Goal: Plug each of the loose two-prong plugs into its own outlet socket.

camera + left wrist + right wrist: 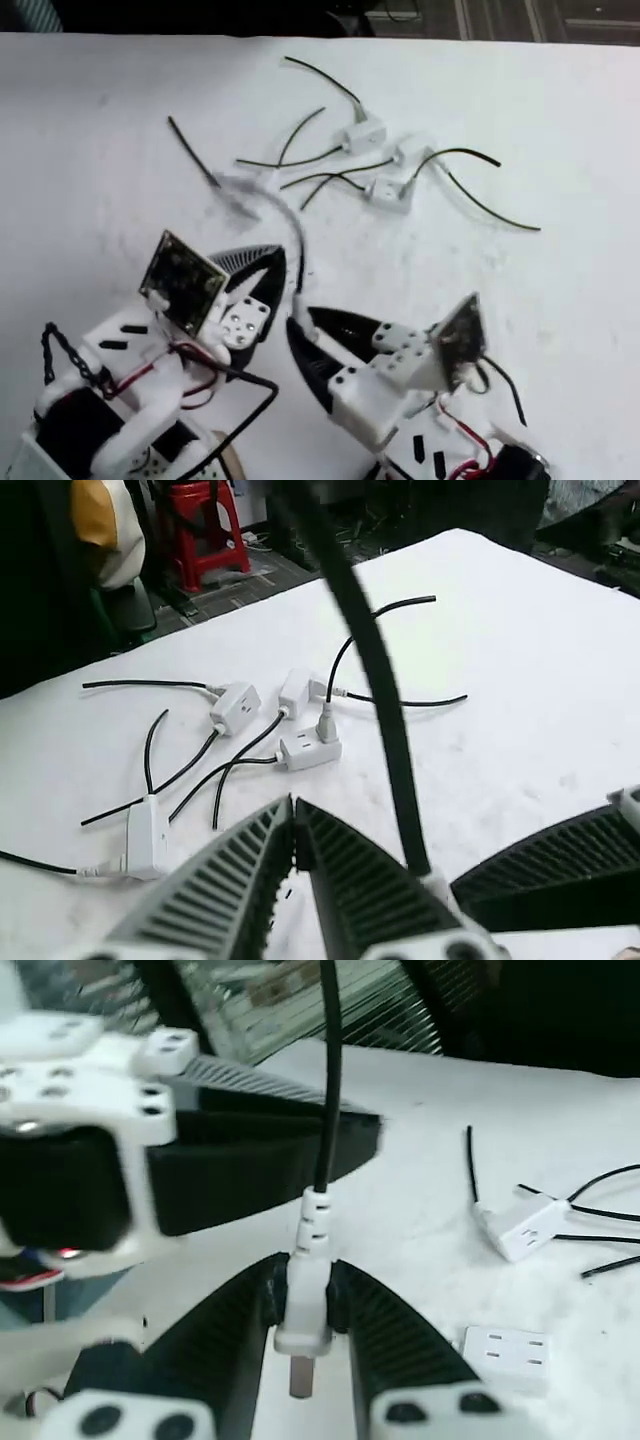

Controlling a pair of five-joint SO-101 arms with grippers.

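Both arms crouch low, tips angled towards each other. The right gripper [305,1278] pinches a white plug [303,1305] by its body, its black cord [328,1080] rising past the left gripper [294,818], whose fingers [350,870] are pressed together. Only one prong stub [300,1378] shows at the plug's end. The outlet sockets [390,192] lie well ahead of both tips, among loose cords [480,205].
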